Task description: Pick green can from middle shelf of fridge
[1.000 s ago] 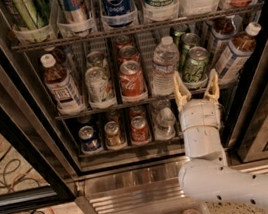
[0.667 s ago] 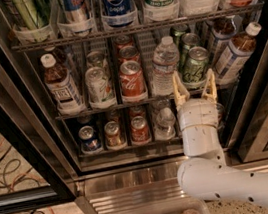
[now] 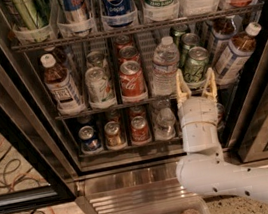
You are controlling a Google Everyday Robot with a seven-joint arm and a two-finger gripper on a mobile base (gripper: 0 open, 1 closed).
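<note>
Gripper (image 3: 195, 80) is empty, its fingers spread wide. The green can (image 3: 195, 65) stands upright directly ahead of it and slightly above the fingertips, its vertical axis centred between them, at the front of the middle shelf (image 3: 123, 105) of the fridge (image 3: 131, 188). The can is dark green with pale lettering and a silver top with a pull tab.
</note>
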